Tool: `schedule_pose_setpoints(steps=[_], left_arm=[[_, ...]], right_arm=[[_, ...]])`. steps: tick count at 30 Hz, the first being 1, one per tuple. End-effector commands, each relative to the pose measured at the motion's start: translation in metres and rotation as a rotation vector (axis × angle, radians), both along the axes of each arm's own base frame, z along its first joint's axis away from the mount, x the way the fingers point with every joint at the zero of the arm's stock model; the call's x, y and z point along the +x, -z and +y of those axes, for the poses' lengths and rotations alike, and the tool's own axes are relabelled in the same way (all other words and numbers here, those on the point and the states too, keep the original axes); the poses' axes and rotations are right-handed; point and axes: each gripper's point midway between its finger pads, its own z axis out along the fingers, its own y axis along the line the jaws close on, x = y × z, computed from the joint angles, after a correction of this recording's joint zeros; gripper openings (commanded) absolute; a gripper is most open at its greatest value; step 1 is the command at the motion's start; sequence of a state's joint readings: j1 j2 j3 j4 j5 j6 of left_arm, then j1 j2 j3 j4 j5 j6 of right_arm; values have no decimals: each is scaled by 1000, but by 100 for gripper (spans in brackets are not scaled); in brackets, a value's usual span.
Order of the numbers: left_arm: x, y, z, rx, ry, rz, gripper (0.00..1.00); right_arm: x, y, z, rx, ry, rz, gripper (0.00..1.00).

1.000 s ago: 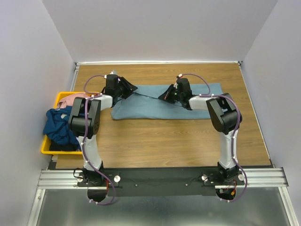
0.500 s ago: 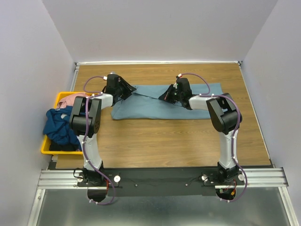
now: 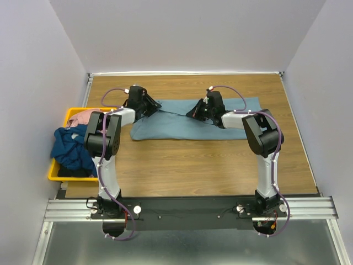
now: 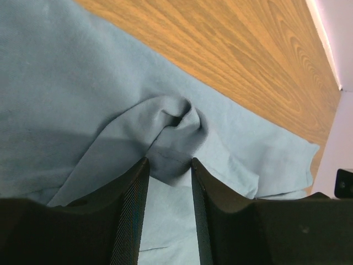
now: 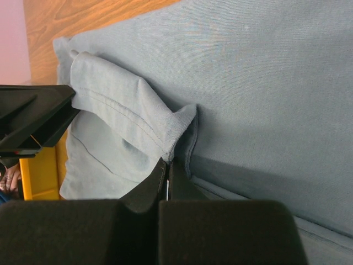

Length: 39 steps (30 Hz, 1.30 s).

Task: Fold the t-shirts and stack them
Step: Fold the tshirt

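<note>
Pinching a raised hem fold of the light blue-grey t-shirt (image 5: 265,83), the right gripper (image 5: 167,161) is clamped closed. The left gripper (image 4: 169,161) straddles a pucker near the shirt's left end, jaws apart; whether they bite, I cannot tell. The shirt's long axis runs left-right between both. Left of the left jaws, a yellow bin (image 3: 70,114) holds a navy t-shirt (image 3: 69,146) and a pink t-shirt (image 3: 85,116).

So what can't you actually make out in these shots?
- Top view: the pink shirt in the bin, mostly under the navy shirt and left arm.
- Top view: the right gripper fingertips, too small and dark.
- Left wrist: whether the left gripper pinches the blue shirt fold between its fingers.
- Right wrist: the bin, cut off by the frame edge and left gripper.
</note>
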<state>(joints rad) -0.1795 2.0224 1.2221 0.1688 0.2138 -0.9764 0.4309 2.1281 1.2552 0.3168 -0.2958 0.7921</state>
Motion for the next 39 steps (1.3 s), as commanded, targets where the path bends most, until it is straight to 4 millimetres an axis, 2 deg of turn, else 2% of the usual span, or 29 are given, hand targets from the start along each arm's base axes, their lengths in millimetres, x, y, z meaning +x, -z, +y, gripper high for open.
schedule_pose_setpoints(steps=[1, 5, 6, 11, 12, 15, 16, 21, 25, 27, 28, 32, 35, 37, 38, 39], left_arm=[[1, 11, 4, 43, -24, 39, 44], [0, 14, 7, 64, -27, 53, 44], [2, 12, 6, 67, -29, 49, 41], [12, -2, 7, 103, -16, -2, 4], [14, -6, 7, 111, -13, -13, 0], [20, -17, 17, 182, -22, -40, 0], [26, -27, 17, 199, -22, -65, 0], [29, -42, 30, 297, -45, -87, 0], [31, -54, 23, 407, -25, -117, 0], [29, -51, 29, 504, -27, -106, 0], [28, -51, 24, 529, -18, -108, 0], [21, -36, 23, 611, 5, -72, 0], [14, -33, 27, 624, 2, -56, 8], [8, -29, 33, 633, -14, -44, 23], [8, -37, 34, 626, -24, -58, 32], [8, -39, 35, 611, -34, -64, 47]], right_arm=[[4, -6, 3, -10, 3, -17, 1], [6, -6, 4, -11, 4, -19, 1], [5, -5, 4, -10, 3, -17, 1], [6, -8, 4, -8, 1, -23, 1], [6, -8, 4, -9, 1, -24, 1], [7, -13, 4, -7, -1, -34, 1], [7, -14, 4, -6, -1, -37, 1], [7, -17, 4, -6, 0, -41, 1], [6, -17, 4, -7, -4, -38, 1], [4, -17, 4, -6, -8, -34, 1], [4, -17, 4, -7, -8, -34, 1], [-1, -15, 4, -9, -24, -20, 1], [-4, -13, 4, -17, -31, -10, 1], [-6, -12, 1, -30, -31, -5, 1], [-5, -12, 0, -36, -28, -9, 1], [-6, -11, 0, -41, -30, -7, 1]])
